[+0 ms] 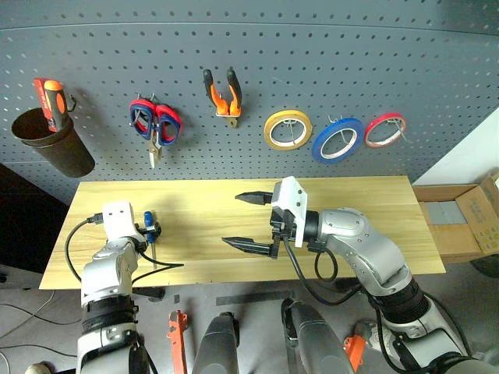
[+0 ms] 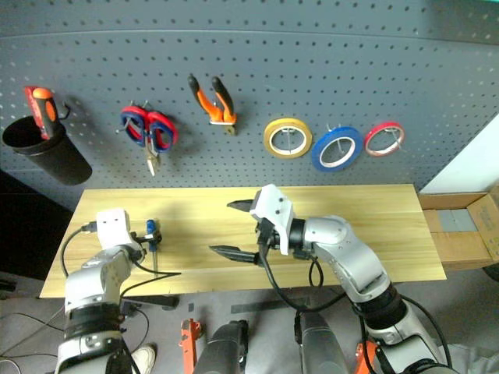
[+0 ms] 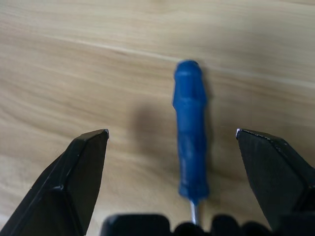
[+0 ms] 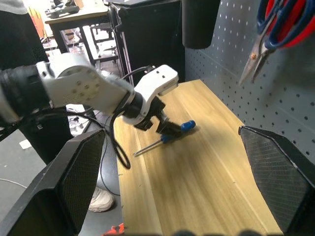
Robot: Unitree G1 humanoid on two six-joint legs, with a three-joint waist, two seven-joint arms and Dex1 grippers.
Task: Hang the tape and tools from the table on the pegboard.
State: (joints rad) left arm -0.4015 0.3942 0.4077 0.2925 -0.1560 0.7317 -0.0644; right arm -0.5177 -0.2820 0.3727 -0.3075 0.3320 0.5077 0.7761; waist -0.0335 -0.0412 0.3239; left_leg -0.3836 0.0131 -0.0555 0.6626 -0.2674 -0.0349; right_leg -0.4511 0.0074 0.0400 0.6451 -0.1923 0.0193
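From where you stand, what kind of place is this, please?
Probably a workshop or tool bench: a dark grey pegboard holds pliers, scissors and tape rolls on hooks, above a light wooden table where a blue screwdriver lies.

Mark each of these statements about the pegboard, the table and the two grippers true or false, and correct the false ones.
1. The small blue-handled screwdriver lies on the light wooden table. True.
2. The left gripper is shut on the screwdriver. False: its jaws stand open on either side of the handle.
3. The thin blue tape roll hangs on the dark grey pegboard. True.
4. The orange-and-black-handled pliers lie on the table. False: they hang on the pegboard.
5. The right gripper holds nothing. True.
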